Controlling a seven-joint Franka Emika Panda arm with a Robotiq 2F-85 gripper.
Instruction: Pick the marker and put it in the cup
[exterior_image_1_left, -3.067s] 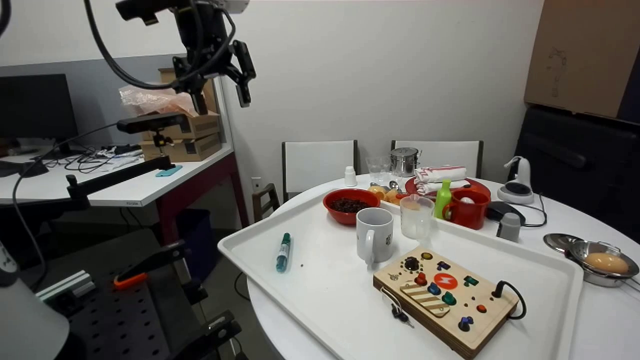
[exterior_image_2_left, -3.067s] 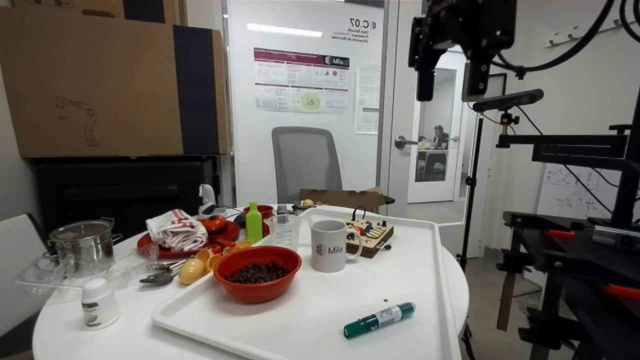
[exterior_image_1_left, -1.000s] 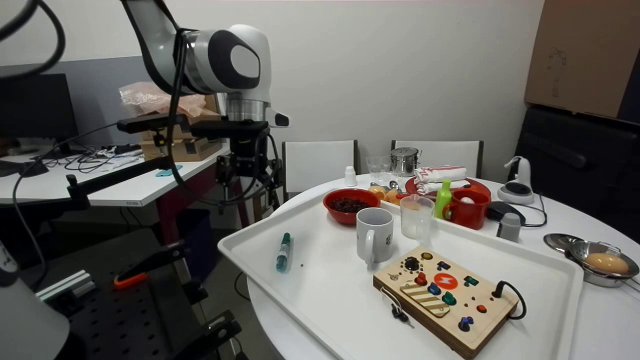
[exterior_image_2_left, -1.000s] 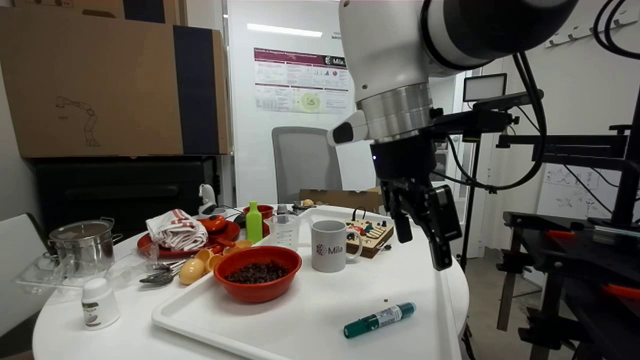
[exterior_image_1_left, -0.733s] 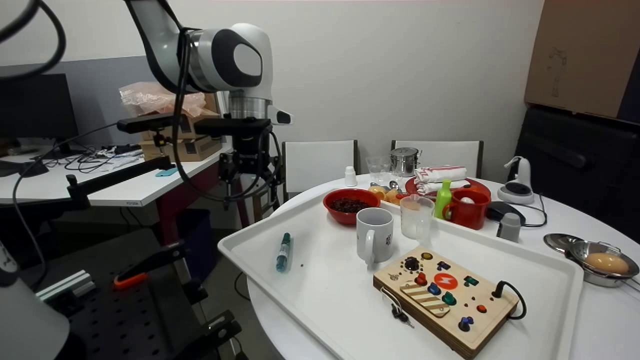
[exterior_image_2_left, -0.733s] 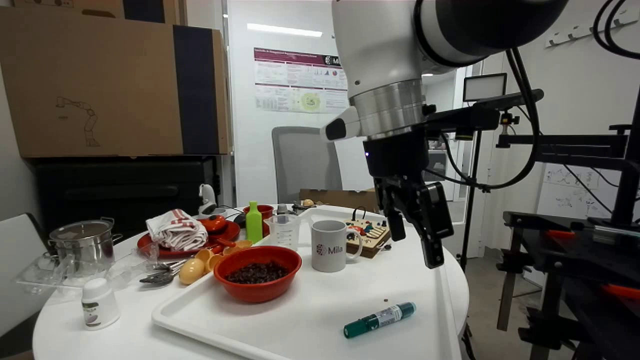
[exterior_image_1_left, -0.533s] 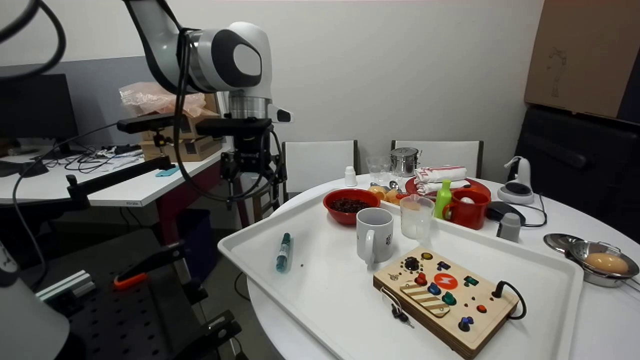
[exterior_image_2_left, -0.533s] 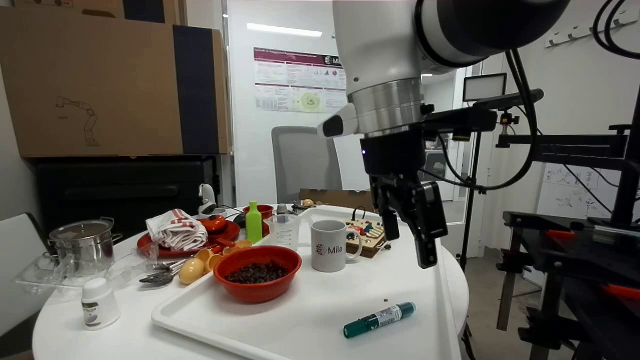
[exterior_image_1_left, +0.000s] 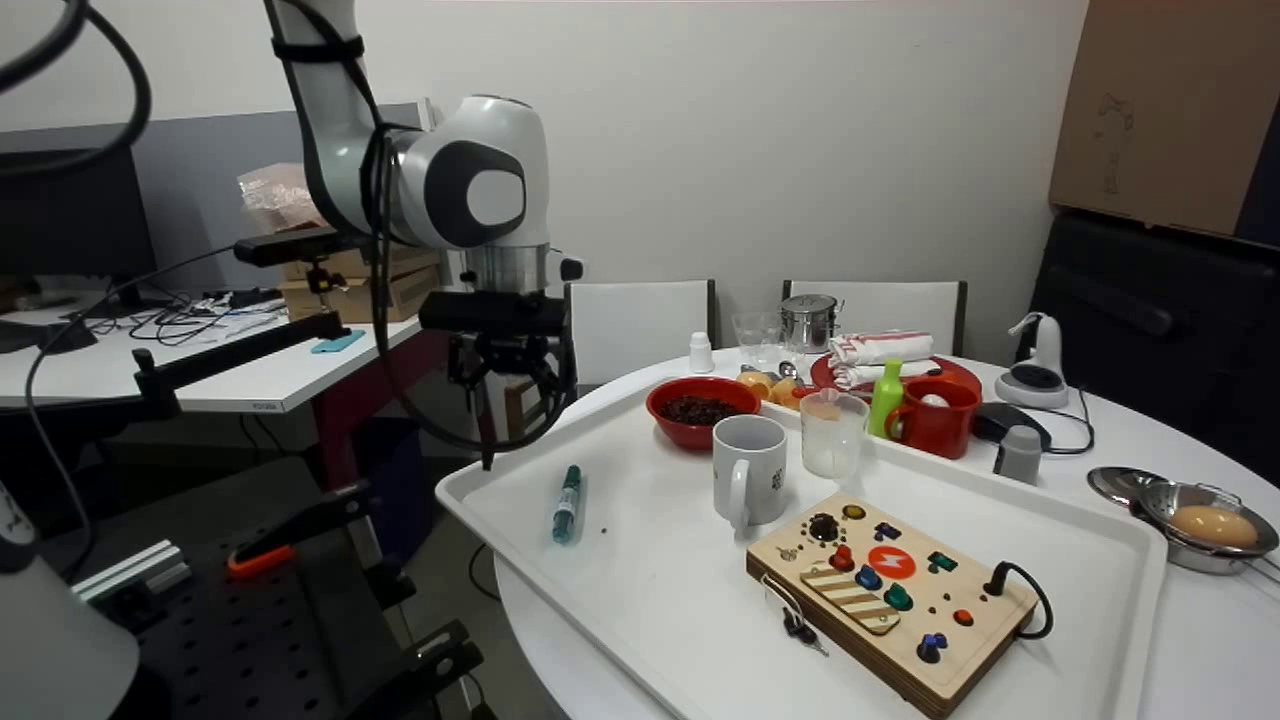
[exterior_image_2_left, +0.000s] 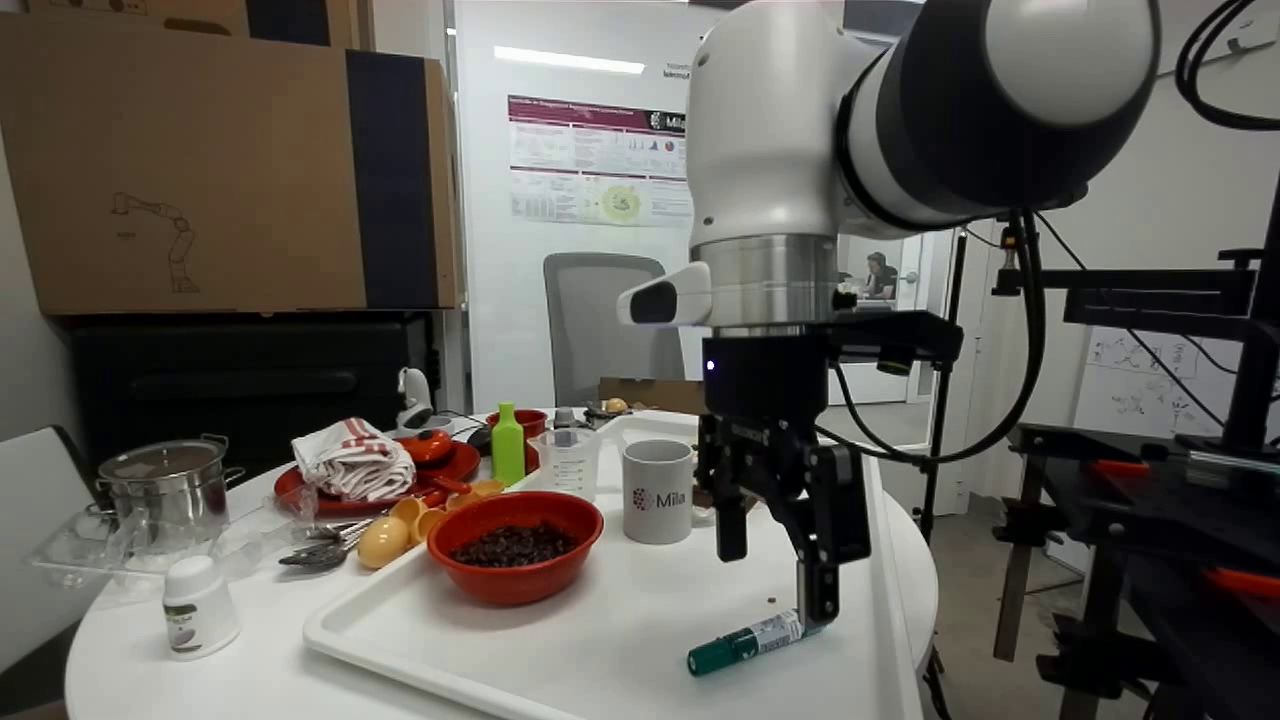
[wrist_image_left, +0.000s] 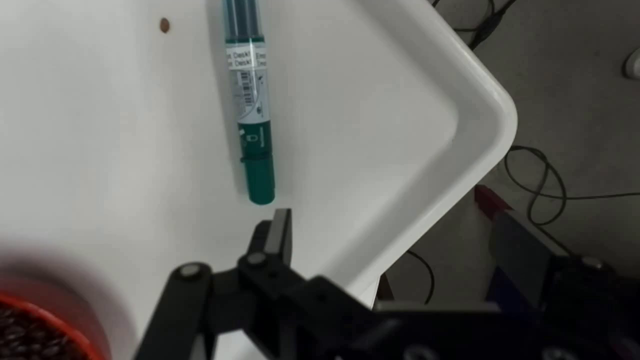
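The teal-green marker (exterior_image_1_left: 567, 505) lies flat on the white tray (exterior_image_1_left: 640, 580) in both exterior views. It also shows in the wrist view (wrist_image_left: 255, 100), with its dark green cap toward the gripper. The white-grey mug (exterior_image_1_left: 748, 470) stands upright on the tray, its handle partly hidden by the gripper in an exterior view (exterior_image_2_left: 655, 500); it is out of the wrist view. My gripper (exterior_image_2_left: 776, 575) is open and empty above the tray's corner. One finger covers the marker's end there. In the wrist view the gripper (wrist_image_left: 395, 235) has the marker outside its fingers, beyond the left fingertip.
A red bowl of dark beans (exterior_image_2_left: 515, 580) stands on the tray beside the mug. A wooden toy board (exterior_image_1_left: 890, 600) and a clear measuring cup (exterior_image_1_left: 835, 435) are also near the mug. The tray's raised rim (wrist_image_left: 500, 115) lies close to the gripper. A green bottle (exterior_image_1_left: 886, 400) stands behind.
My arm has come down from high up. In the last half second the gripper has sunk further toward the tray and become more upright. The marker and mug have not moved.
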